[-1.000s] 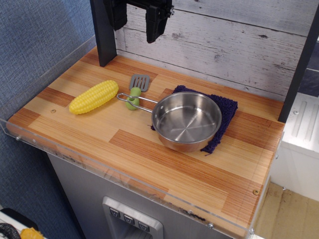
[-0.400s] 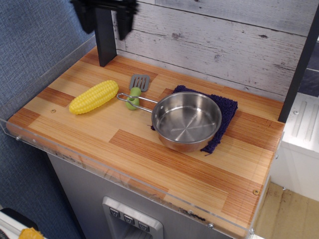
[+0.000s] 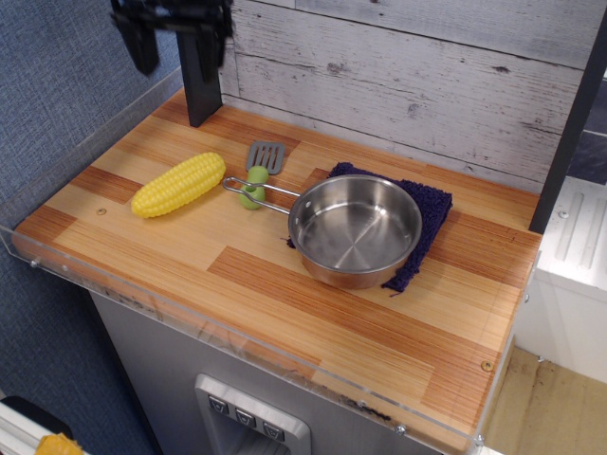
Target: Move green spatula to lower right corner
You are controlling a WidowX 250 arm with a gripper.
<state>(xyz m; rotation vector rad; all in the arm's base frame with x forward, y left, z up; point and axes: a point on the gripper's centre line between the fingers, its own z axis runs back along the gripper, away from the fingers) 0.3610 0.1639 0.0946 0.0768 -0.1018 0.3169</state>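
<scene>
The green spatula (image 3: pixel 257 174) lies at the back middle of the striped wood countertop (image 3: pixel 285 284), its grey slotted blade pointing to the back wall. The pan's wire handle crosses over its lime-green handle. The lower right corner (image 3: pixel 471 384) of the counter has a small screw (image 3: pixel 487 365) and a clear acrylic edge. My gripper (image 3: pixel 178 52) is high at the top left, blurred, in front of a dark post, well above and left of the spatula. Its fingers (image 3: pixel 142 45) stand apart with nothing between them.
A yellow toy corn (image 3: pixel 178 184) lies left of the spatula. A steel pan (image 3: pixel 354 227) sits on a dark purple cloth (image 3: pixel 432 204) right of it. A dark post (image 3: pixel 199 90) stands at the back left. Bare wood lies in front of the pan.
My gripper has moved left along the top, from right of the dark post to in front and left of it. The spatula, corn and pan have not moved.
</scene>
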